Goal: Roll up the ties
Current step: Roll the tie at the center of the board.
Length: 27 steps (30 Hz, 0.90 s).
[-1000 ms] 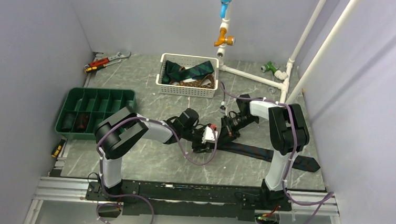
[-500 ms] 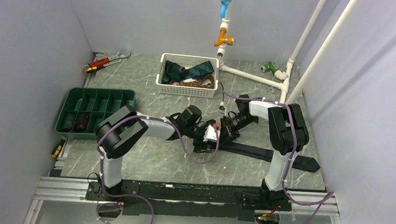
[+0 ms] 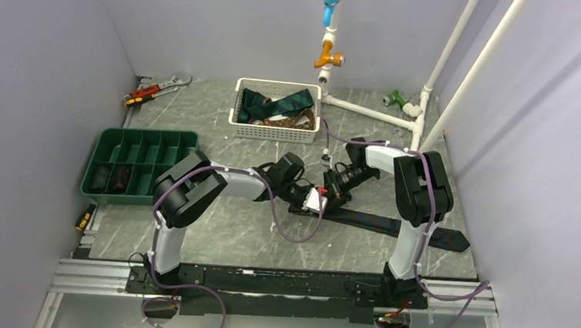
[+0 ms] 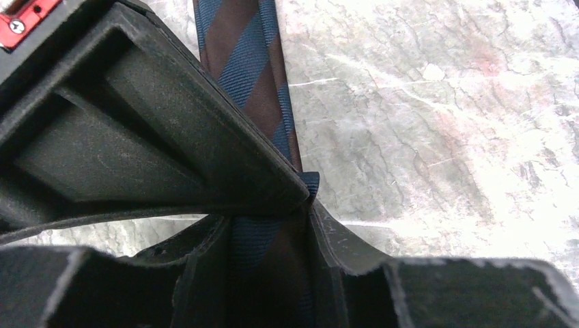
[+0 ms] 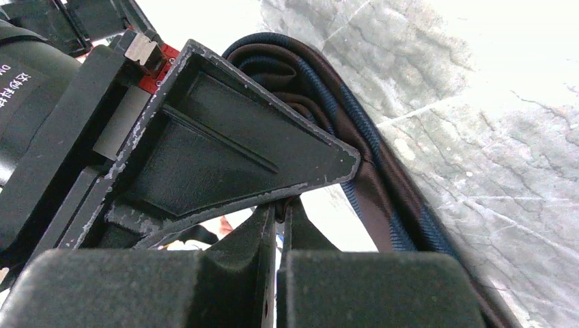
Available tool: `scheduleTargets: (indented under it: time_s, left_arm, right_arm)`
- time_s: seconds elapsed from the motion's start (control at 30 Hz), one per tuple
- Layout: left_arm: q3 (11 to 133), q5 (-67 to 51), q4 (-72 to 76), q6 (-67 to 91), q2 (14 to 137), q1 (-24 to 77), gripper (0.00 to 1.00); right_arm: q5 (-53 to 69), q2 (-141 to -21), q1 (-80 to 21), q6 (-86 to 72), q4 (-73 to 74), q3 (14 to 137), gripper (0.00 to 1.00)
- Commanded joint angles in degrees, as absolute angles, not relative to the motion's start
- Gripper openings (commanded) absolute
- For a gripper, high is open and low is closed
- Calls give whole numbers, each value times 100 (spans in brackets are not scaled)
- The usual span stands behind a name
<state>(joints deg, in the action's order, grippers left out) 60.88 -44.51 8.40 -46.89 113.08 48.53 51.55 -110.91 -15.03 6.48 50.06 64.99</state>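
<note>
Striped tie (image 3: 391, 225) lies flat on desk (image 3: 220, 236), so length feeds straight. Near end coiled into roll (image 5: 328, 89) at centre. Left fingers (image 4: 171, 137) part closed, clamping tie between them, likely keeping turns tight. Right fingers (image 5: 341, 287) fully closed at coil; pinched fabric visible. Spare ties (image 3: 280, 105) in basket (image 3: 274, 134).

- Grey marbled table (image 3: 213, 236).
- White basket (image 3: 274, 133) at the back.
- Green tray (image 3: 150, 133) on the left.
- Wrench (image 3: 160, 88) in the back-left corner.
- Striped tie (image 3: 380, 223) stretched toward the right edge.
</note>
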Motion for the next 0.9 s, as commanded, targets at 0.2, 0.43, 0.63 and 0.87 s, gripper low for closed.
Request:
scheduleTargets:
  time_s: [0.2, 0.43, 0.63, 0.87]
  left_arm:
    - [5867, -4475, -135, -4208, 11397, 4882, 39]
    - [5526, -4452, 296, -3760, 11190, 4701, 59]
    - [5646, -4474, 295, -3889, 11289, 4689, 28]
    - [5608, -4485, 272, -3512, 11397, 4665, 17]
  right_arm:
    - [4377, -11577, -1399, 769, 4869, 6745, 0]
    - [4102, -11814, -1421, 747, 4789, 6873, 0]
    - [4334, -11697, -1428, 732, 4726, 6897, 0]
    - [4665, -11052, -1346, 646, 4797, 6850, 20]
